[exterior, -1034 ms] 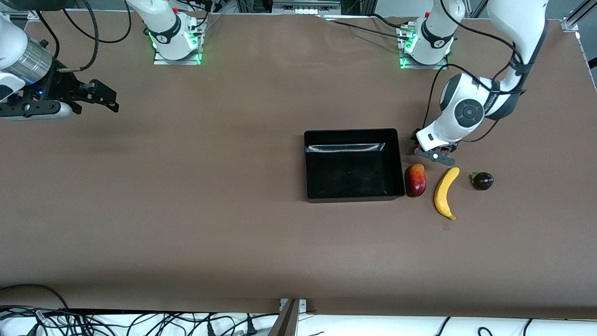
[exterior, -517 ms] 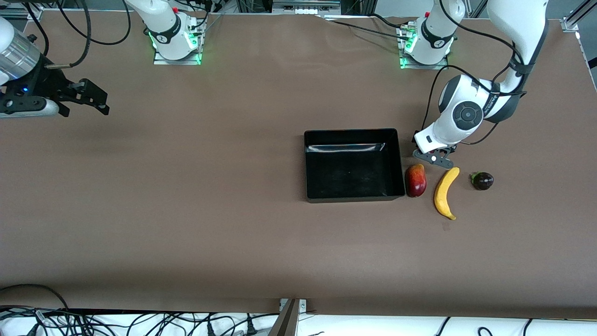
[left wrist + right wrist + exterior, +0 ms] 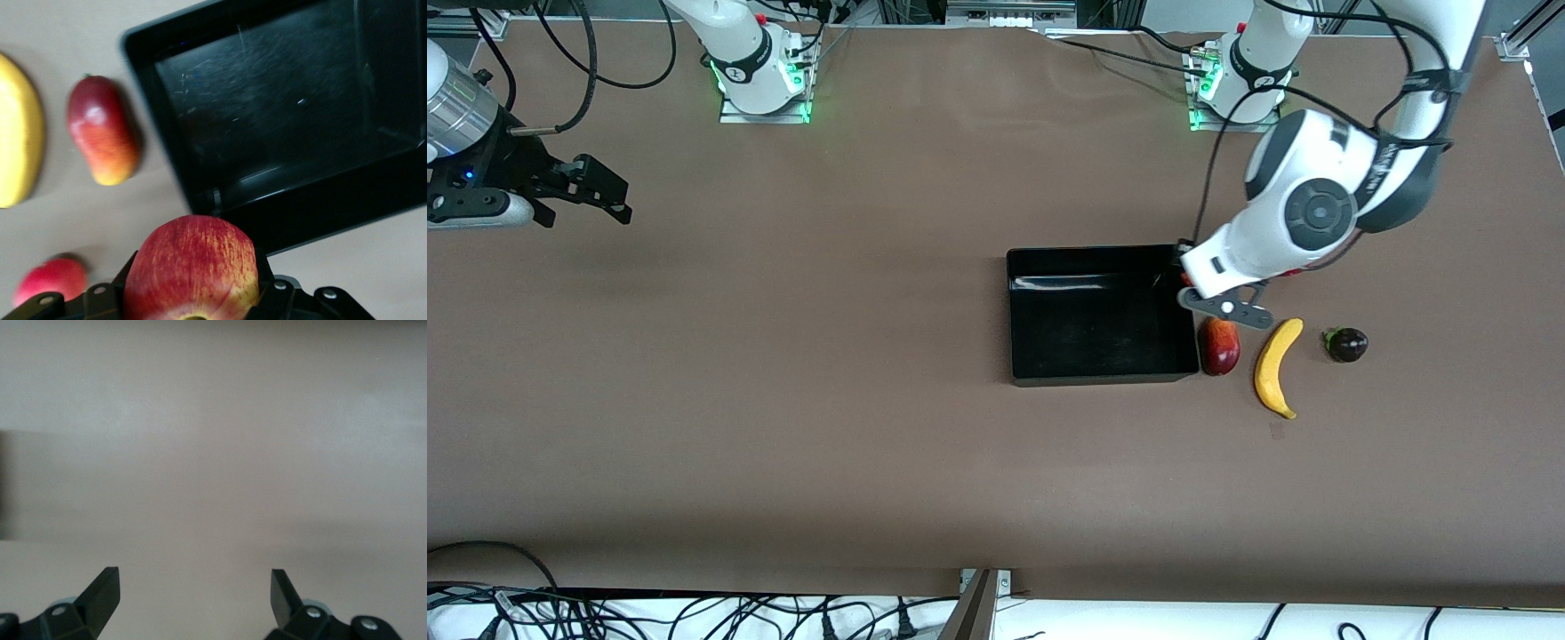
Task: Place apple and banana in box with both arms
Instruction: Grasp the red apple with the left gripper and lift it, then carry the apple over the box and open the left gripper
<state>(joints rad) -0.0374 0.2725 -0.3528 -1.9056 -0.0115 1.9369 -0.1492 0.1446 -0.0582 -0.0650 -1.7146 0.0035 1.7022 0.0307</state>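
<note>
The apple (image 3: 192, 267) is held tight between the fingers of the left gripper (image 3: 193, 293), up in the air. In the left wrist view it is seen red with yellow streaks, over the table just beside the box (image 3: 280, 113), by the box's corner. In the front view the apple is hidden by the left arm's wrist, which hangs over the box corner at the left arm's end.

The box (image 3: 1100, 314) is black and shiny and nothing is seen in it. The banana (image 3: 1275, 366) is laid on the table, near the box toward the left arm's end, with a red and orange mango-like fruit (image 3: 1220, 346) between it and the box wall. A small dark fruit (image 3: 1346, 344) is seen past the banana, still more toward the left arm's end. In the left wrist view one more small red fruit (image 3: 50, 280) is seen blurred on the table near the banana (image 3: 19, 133).

The right gripper (image 3: 591, 191) is held over bare table at the right arm's end, well apart from the fruit, with its fingers (image 3: 101, 587) spread wide and nothing between them.

The table (image 3: 783, 400) is covered by a plain brown sheet. Black cables (image 3: 694, 613) are seen along the table's edge nearest the front camera, and green lights glow at both arm bases
</note>
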